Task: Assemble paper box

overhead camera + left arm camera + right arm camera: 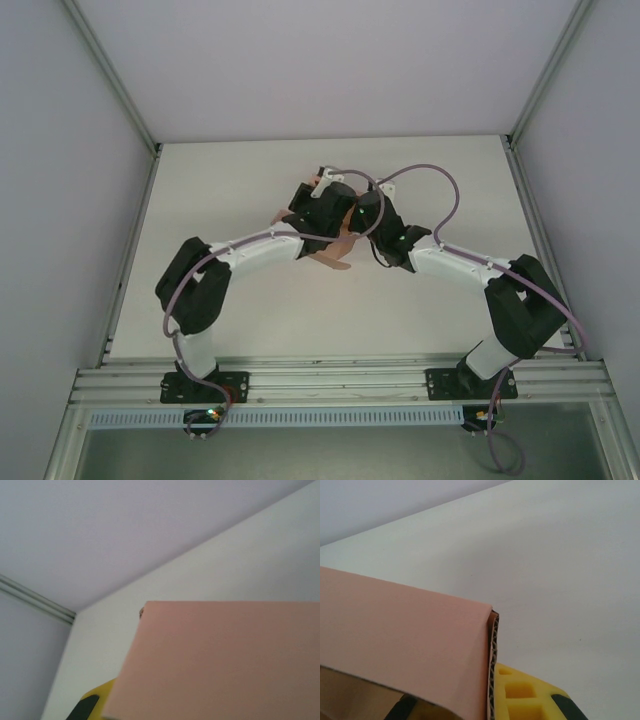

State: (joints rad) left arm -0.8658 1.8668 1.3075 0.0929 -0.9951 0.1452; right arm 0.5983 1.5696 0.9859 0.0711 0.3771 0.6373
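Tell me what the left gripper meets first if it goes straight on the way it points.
The paper box: its pink panel stands right in front of the left gripper, against its yellow finger. Behind it lie bare table and the enclosure wall, though depth is hard to judge.
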